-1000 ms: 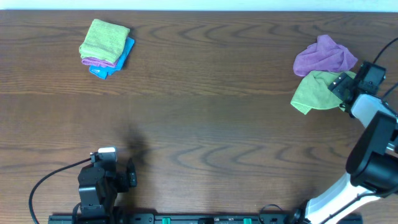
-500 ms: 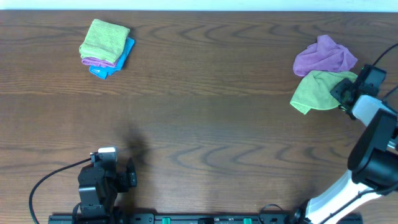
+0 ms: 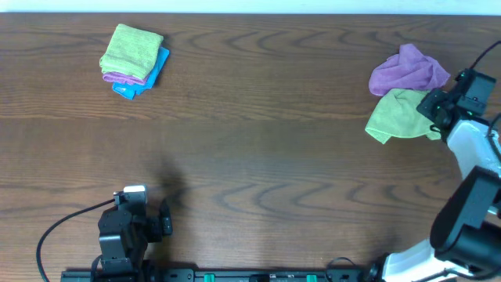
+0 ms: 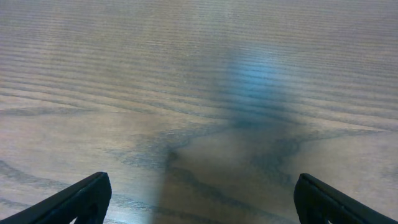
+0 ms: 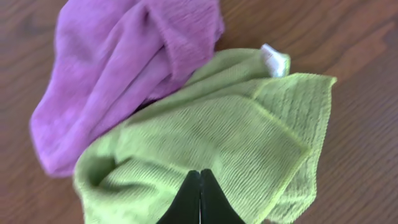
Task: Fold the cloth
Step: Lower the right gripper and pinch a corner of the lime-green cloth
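Note:
A crumpled green cloth [image 3: 395, 117] lies at the right side of the table, its far edge tucked against a purple cloth [image 3: 407, 70]. My right gripper [image 3: 433, 106] hovers above the green cloth's right part. In the right wrist view its fingers [image 5: 200, 173] are pressed together with their tips above the green cloth [image 5: 249, 124], holding nothing; the purple cloth [image 5: 118, 68] lies beyond. My left gripper [image 3: 137, 213] rests near the front left edge, and its jaws [image 4: 200, 202] stand wide open over bare wood.
A stack of folded cloths [image 3: 133, 59], green on top of purple and blue, sits at the far left. The wooden table [image 3: 258, 149] stretches between the two arms. A black cable [image 3: 63, 223] runs by the left arm.
The right gripper has shut above the green cloth and shifted slightly away. The left arm has stayed still.

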`<state>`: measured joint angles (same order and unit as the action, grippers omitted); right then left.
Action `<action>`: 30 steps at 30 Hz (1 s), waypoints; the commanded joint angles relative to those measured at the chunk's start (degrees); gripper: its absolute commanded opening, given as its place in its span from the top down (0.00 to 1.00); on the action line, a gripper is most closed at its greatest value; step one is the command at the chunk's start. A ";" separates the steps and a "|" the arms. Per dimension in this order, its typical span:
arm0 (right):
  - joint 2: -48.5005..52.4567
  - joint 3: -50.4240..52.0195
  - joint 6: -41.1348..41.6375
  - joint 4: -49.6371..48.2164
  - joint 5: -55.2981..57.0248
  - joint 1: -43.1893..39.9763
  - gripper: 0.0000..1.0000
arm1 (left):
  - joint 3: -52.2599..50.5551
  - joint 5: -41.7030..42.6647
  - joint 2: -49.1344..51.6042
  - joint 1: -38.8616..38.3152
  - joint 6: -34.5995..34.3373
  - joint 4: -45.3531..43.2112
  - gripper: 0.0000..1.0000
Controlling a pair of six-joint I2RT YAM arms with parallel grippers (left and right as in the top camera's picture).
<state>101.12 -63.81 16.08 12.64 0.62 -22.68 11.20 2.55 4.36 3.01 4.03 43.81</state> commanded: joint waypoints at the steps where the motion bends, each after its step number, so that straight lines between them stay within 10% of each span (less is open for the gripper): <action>1: -2.60 -0.96 -2.89 1.16 1.16 1.46 0.58 | -1.31 -1.07 -0.37 0.39 -0.85 0.92 0.05; 5: -2.03 -0.94 0.57 3.04 6.40 0.44 0.43 | -1.31 -1.07 -0.37 0.39 -0.85 0.92 0.05; 30: 10.38 -0.90 6.23 -4.07 -0.57 -7.41 0.46 | -1.31 -1.07 -0.37 0.39 -0.83 0.92 0.05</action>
<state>109.95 -63.81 21.52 9.19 0.82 -29.58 11.20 2.55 4.36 3.01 4.03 43.81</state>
